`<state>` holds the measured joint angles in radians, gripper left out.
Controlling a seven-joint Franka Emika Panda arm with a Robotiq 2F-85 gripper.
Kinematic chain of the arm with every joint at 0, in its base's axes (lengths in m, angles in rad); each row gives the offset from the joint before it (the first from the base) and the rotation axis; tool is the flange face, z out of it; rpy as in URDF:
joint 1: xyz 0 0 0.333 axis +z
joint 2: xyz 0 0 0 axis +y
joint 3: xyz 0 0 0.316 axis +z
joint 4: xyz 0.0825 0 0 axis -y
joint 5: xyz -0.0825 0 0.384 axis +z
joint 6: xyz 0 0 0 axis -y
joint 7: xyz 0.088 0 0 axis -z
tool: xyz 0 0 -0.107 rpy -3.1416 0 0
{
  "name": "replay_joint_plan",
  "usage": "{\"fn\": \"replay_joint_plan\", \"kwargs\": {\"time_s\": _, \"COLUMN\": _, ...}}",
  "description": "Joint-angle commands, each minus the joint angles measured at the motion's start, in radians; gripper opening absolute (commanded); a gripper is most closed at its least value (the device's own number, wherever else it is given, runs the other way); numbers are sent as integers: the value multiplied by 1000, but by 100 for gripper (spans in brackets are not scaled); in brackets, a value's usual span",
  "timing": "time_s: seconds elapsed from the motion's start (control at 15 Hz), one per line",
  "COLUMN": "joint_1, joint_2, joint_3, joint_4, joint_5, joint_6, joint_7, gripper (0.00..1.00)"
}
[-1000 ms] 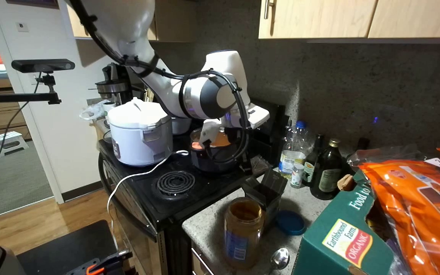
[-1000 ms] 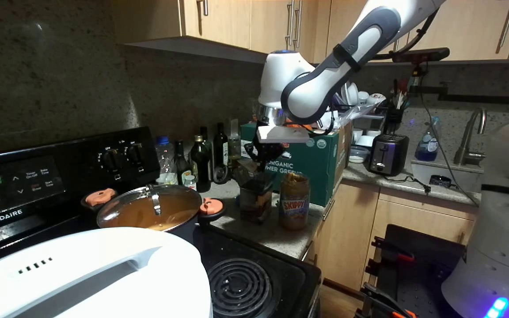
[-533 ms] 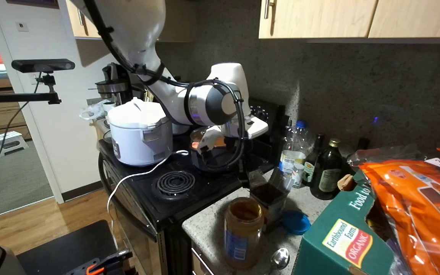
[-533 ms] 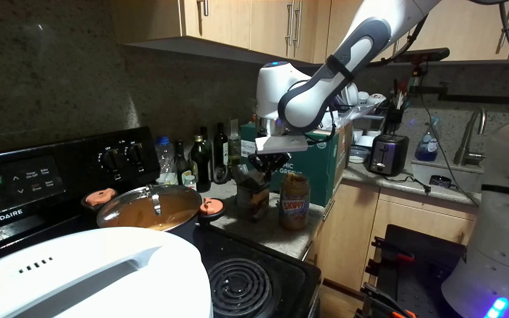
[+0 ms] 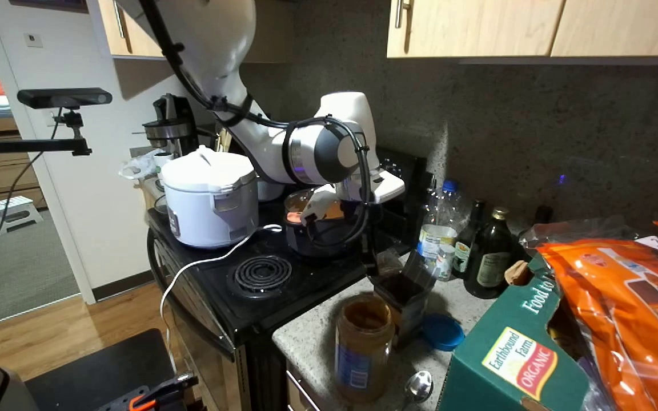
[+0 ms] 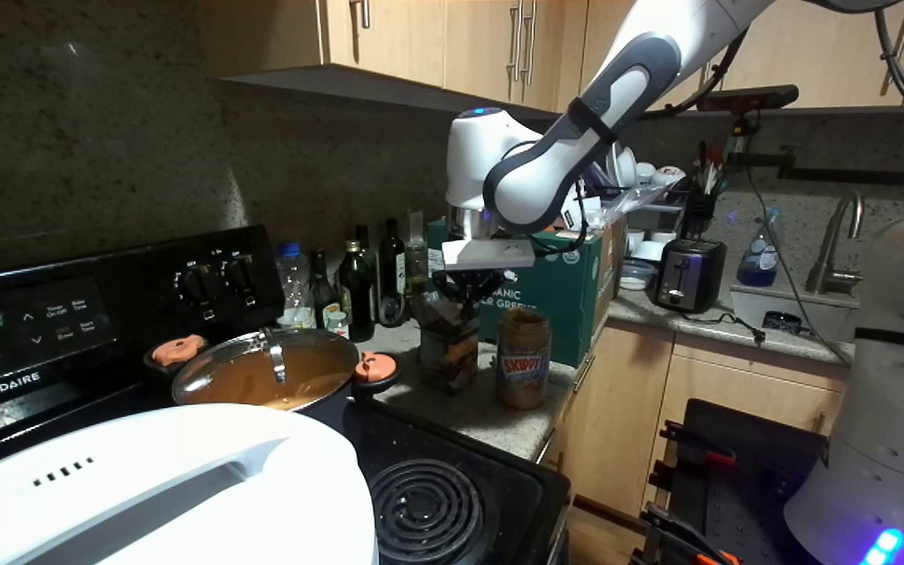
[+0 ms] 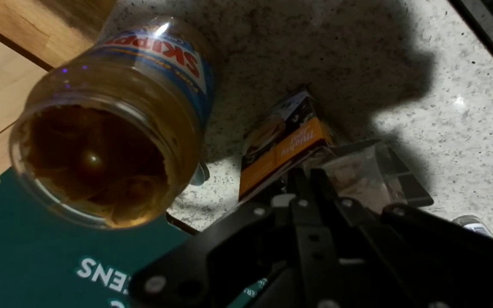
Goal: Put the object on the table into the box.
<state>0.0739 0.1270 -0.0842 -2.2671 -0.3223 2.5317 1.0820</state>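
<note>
Gripper (image 7: 307,175) looks clenched right at the top of the carton (image 6: 452,357); can't tell if it's pinching the edge. Carton's open-topped on the counter (image 5: 311,334), peanut butter jar (image 5: 364,348) just beside it, blue lid (image 5: 443,332) near, green box (image 6: 558,306) further out.

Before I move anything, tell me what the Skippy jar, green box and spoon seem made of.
Skippy jar: clear, glossy plastic or glass; brown shows through, with glints. Green box: likely matte cardboard; flat, printed panels. Spoon: probably polished metal; silvery with bright highlights.
</note>
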Motion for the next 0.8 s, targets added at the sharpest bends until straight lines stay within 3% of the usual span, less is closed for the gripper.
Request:
{"fn": "replay_joint_plan", "kwargs": {"time_s": 0.0, "joint_1": -1, "joint_2": -33, "joint_3": 6, "joint_4": 4, "joint_5": -9, "joint_6": -31, "joint_7": 49, "gripper": 1}}
{"fn": "replay_joint_plan", "kwargs": {"time_s": 0.73, "joint_1": -15, "joint_2": -9, "joint_3": -2, "joint_4": 41, "joint_5": -23, "joint_6": 15, "joint_7": 145, "gripper": 1}}
